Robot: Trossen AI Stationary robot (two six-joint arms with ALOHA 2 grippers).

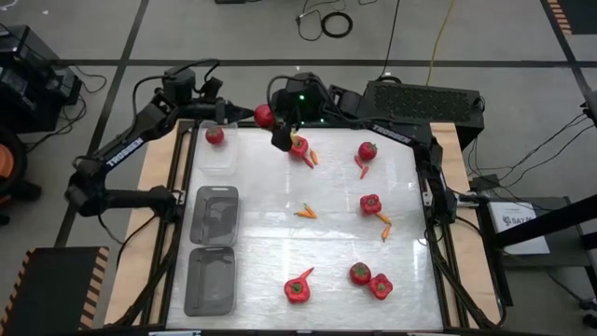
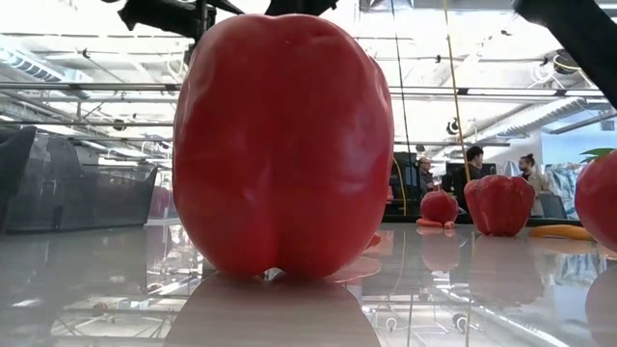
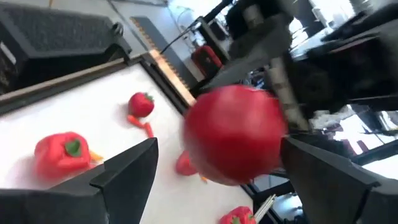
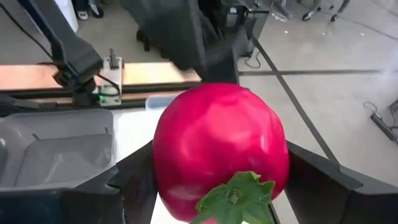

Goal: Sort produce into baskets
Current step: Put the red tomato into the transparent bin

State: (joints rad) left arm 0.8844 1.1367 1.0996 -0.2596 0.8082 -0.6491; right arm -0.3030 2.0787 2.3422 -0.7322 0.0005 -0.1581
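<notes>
While the right gripper (image 4: 221,167) pinches the red tomato (image 4: 221,146), the clear basket (image 4: 37,124) lies just beyond its fingertips; the left gripper (image 3: 219,149), spread, flanks the tomato.

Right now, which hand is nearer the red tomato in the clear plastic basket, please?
Left. The left hand hovers close to the red tomato; the right hand is farther toward the table's middle.
</notes>
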